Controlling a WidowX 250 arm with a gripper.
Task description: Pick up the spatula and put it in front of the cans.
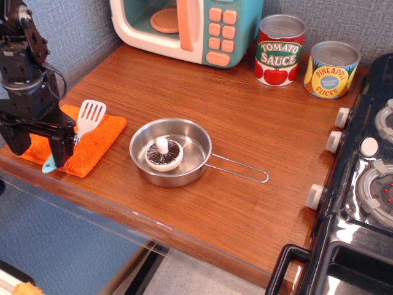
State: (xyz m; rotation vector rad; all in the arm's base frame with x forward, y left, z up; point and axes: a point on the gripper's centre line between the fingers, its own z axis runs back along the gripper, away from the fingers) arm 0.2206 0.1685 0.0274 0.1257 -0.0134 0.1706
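Observation:
The spatula [89, 116] lies on an orange cloth [99, 139] at the table's front left, its white slotted head pointing back and its light blue handle mostly hidden behind my gripper. My gripper [38, 146] is open, low over the cloth, with its two black fingers [61, 150] standing either side of the handle area. Whether they touch the handle I cannot tell. The two cans stand at the back right: the red Tomato Sauce can [280, 50] and the yellow Pineapple Slices can [331, 69].
A steel pan [198, 147] with a wire handle holds a toy mushroom [164, 155] mid-table. A toy microwave [190, 27] stands at the back. A black stove [368, 178] with white knobs borders the right side. The table's front edge is close to the cloth.

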